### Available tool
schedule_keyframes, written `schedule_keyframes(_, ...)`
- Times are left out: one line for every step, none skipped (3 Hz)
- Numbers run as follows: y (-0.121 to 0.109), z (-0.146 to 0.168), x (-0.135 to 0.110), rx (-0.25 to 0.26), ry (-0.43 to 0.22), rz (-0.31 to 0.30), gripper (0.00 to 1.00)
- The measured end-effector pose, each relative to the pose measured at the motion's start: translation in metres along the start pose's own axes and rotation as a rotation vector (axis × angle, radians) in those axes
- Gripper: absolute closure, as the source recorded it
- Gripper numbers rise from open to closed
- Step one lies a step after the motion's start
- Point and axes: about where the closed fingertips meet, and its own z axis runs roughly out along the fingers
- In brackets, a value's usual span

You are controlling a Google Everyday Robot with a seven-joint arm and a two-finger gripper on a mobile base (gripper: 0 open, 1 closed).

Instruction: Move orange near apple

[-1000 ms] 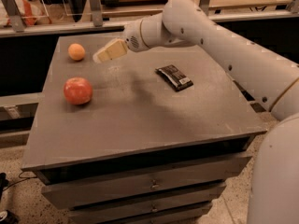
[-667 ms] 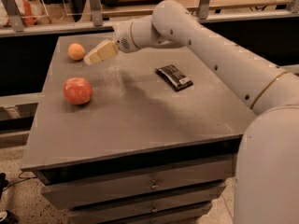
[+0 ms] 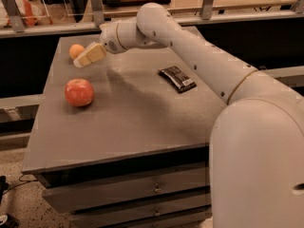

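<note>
Having swung left across the surface (image 3: pixel 142 127), the pincer (image 3: pixel 80 60) now hangs just behind the apple (image 3: pixel 79 92), close against the orange (image 3: pixel 74 50), which lies unmoved behind the apple and apart from it, so pickup looks imminent, though I cannot tell whether the pincer is released or clenched.
</note>
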Motion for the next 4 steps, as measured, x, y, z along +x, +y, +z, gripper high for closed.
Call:
schedule_keyframes(-0.001, 0.021, 0.005, -0.007, 0.041, -0.006, 0.00)
schedule_keyframes(0.002, 0.053, 0.020, -0.037, 0.095, 0.017, 0.00)
schedule_keyframes(-0.002, 0.061, 0.025, -0.036, 0.105, 0.025, 0.00)
schedule_keyframes(-0.005, 0.065, 0.028, -0.031, 0.112, 0.034, 0.18)
